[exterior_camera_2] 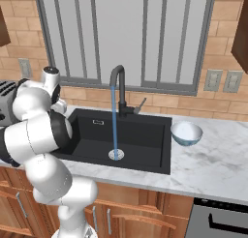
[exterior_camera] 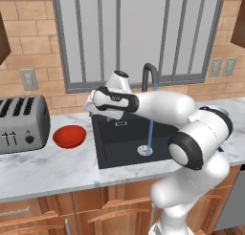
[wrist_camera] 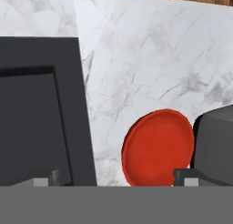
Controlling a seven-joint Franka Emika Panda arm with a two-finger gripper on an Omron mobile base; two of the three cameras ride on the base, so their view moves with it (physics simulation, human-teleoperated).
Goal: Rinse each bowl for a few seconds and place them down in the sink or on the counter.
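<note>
The glossy red bowl (exterior_camera: 69, 136) sits on the white marble counter (exterior_camera: 48, 167) between the toaster and the black sink (exterior_camera: 119, 150). My gripper (wrist_camera: 114, 178) hangs open above the counter by the sink's left rim, nothing between its fingers. From the hand, the red bowl (wrist_camera: 158, 148) lies below, nearer the right fingertip (wrist_camera: 184, 176). The pale blue-white bowl (exterior_camera_2: 186, 133) stands upright on the counter (exterior_camera_2: 218, 164) just right of the sink (exterior_camera_2: 140, 135). Water runs from the dark arched faucet (exterior_camera_2: 117, 84) to the drain (exterior_camera_2: 116, 155).
A silver toaster (exterior_camera: 21, 124) stands at the far left of the counter, close to the red bowl; its dark side (wrist_camera: 214, 141) shows in the hand view. Behind the sink are a brick wall and a window. My arm reaches over the sink's left half.
</note>
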